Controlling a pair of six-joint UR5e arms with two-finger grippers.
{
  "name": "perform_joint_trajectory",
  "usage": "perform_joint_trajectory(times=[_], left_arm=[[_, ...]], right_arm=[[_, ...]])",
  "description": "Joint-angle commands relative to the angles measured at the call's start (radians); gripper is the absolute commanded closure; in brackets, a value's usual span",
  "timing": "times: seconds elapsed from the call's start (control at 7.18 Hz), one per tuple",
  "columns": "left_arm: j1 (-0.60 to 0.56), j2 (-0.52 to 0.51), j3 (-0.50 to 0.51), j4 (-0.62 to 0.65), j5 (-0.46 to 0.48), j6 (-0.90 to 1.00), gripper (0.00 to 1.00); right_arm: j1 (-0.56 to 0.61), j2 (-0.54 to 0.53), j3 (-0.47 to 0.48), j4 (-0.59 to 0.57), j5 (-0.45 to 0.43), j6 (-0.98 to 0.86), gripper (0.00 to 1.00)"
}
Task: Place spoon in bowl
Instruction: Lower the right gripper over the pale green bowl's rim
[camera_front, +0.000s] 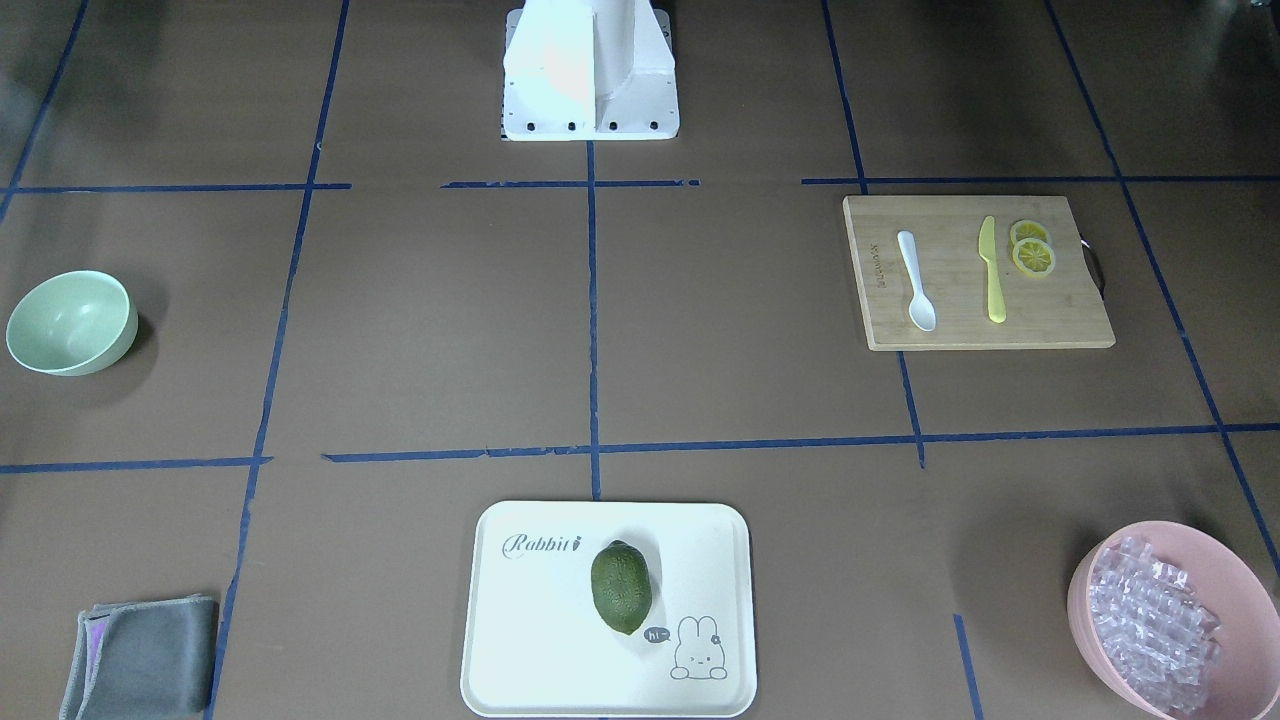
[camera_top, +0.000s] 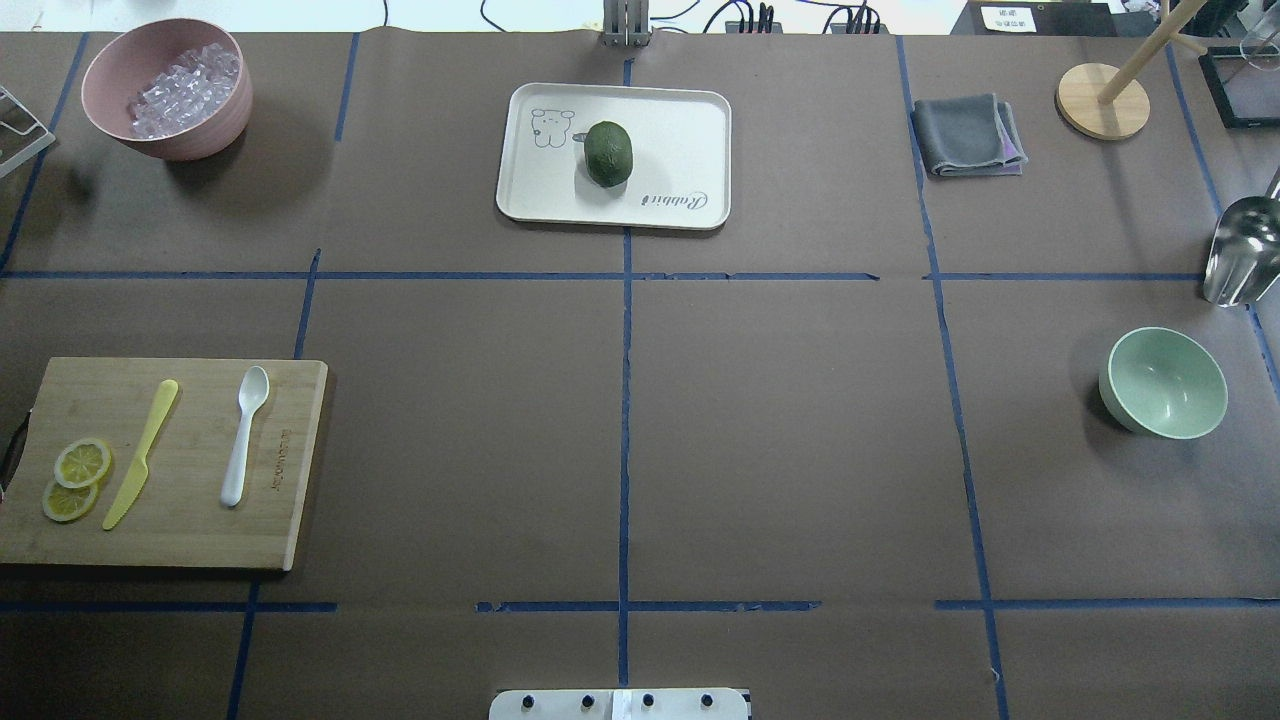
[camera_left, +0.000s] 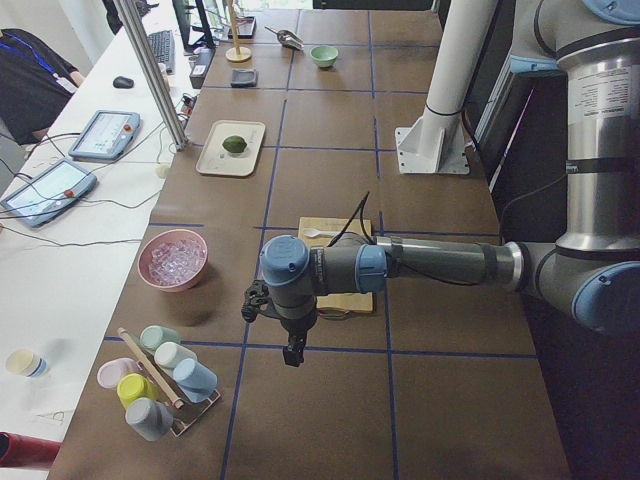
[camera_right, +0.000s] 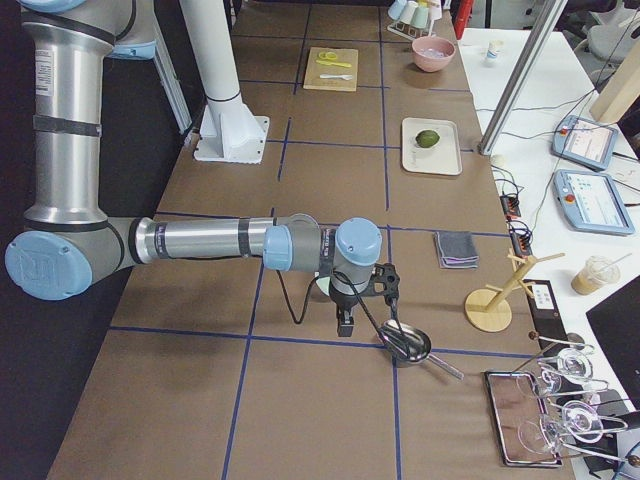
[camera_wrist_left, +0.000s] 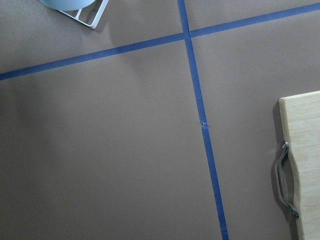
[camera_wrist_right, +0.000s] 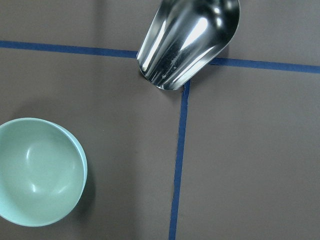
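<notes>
The white spoon (camera_front: 915, 280) lies on a wooden cutting board (camera_front: 1060, 320), beside a yellow-green knife (camera_front: 991, 270); the spoon also shows in the overhead view (camera_top: 245, 435). The mint-green bowl (camera_front: 70, 322) stands empty at the table's opposite end, and shows in the overhead view (camera_top: 1165, 383) and the right wrist view (camera_wrist_right: 37, 172). My left gripper (camera_left: 293, 350) hangs over bare table beyond the board's handle end. My right gripper (camera_right: 345, 322) hangs near the bowl and a metal scoop. Both show only in side views, so I cannot tell whether they are open or shut.
Two lemon slices (camera_top: 75, 478) lie on the board. A white tray (camera_top: 680, 110) holds a green avocado (camera_top: 608, 153). A pink bowl of ice-like pieces (camera_top: 165, 88), a grey cloth (camera_top: 965, 135), a metal scoop (camera_wrist_right: 187, 40) and a rack of cups (camera_left: 160, 380) stand around.
</notes>
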Motion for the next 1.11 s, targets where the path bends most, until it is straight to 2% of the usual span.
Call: perform_joint_trajectory(times=[0.0, 0.28, 0.42, 0.7, 0.98], left_arm=[[0.006, 0.000, -0.007, 0.001, 0.001, 0.001, 0.00], [0.009, -0.002, 0.003, -0.002, -0.003, -0.001, 0.00], [0.012, 0.000, -0.004, 0.000, -0.003, -0.001, 0.00], [0.014, -0.002, 0.001, -0.003, -0.003, -0.001, 0.00], [0.015, -0.002, -0.008, -0.003, -0.003, -0.001, 0.00]], right_arm=[[-0.024, 0.008, -0.006, 0.015, -0.001, 0.046, 0.00], [-0.119, 0.000, -0.024, 0.214, -0.005, 0.278, 0.00], [-0.152, -0.002, -0.042, 0.303, -0.002, 0.331, 0.00], [-0.210, -0.029, -0.046, 0.430, 0.002, 0.335, 0.00], [-0.267, -0.029, -0.119, 0.538, -0.003, 0.394, 0.01]])
